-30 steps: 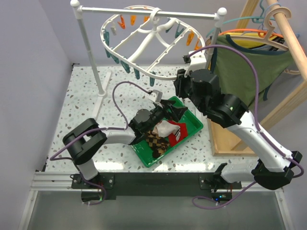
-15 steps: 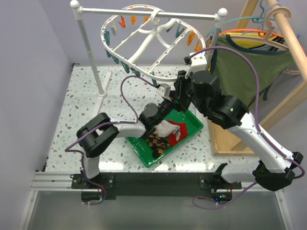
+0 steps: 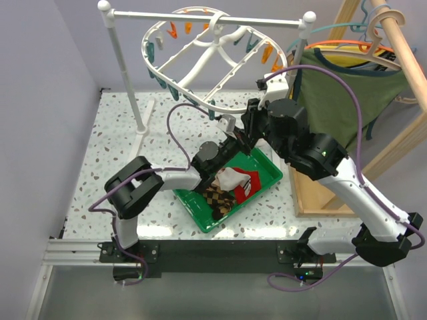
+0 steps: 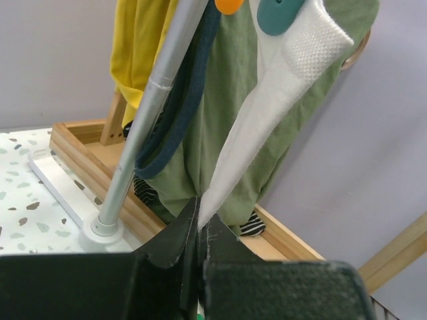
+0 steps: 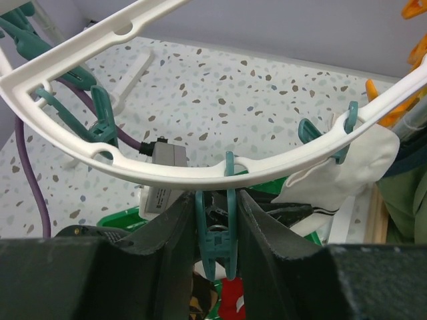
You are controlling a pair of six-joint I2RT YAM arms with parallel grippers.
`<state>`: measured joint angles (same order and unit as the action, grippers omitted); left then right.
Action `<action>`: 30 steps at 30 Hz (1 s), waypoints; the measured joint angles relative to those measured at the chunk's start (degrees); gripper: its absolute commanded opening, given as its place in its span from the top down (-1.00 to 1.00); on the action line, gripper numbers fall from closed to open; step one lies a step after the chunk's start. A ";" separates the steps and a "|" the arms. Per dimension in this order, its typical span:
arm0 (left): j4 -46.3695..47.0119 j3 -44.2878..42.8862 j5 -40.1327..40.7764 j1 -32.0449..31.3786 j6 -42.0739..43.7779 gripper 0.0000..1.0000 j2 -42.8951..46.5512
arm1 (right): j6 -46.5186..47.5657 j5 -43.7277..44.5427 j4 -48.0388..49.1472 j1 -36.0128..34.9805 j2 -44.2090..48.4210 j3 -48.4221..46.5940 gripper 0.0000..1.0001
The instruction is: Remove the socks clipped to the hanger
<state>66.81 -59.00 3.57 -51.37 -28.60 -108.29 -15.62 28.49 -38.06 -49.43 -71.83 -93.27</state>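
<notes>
Left wrist | white sock [image 4: 259, 133] tip pinched between left jaws

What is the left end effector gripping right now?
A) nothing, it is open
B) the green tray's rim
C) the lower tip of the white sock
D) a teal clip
C: in the left wrist view the left end effector is closed on the bottom tip of the white sock, which hangs from a teal clip.
</notes>
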 measured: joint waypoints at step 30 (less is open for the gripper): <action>-18.23 8.68 -21.77 -0.04 -14.01 1.00 21.62 | -4.42 -9.11 -8.76 -0.02 3.06 -0.24 -0.89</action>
<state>48.58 -50.33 -18.20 -51.42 -42.61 -86.67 -20.03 19.38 -46.83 -49.45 -68.77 -93.51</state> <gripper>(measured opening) 0.026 0.946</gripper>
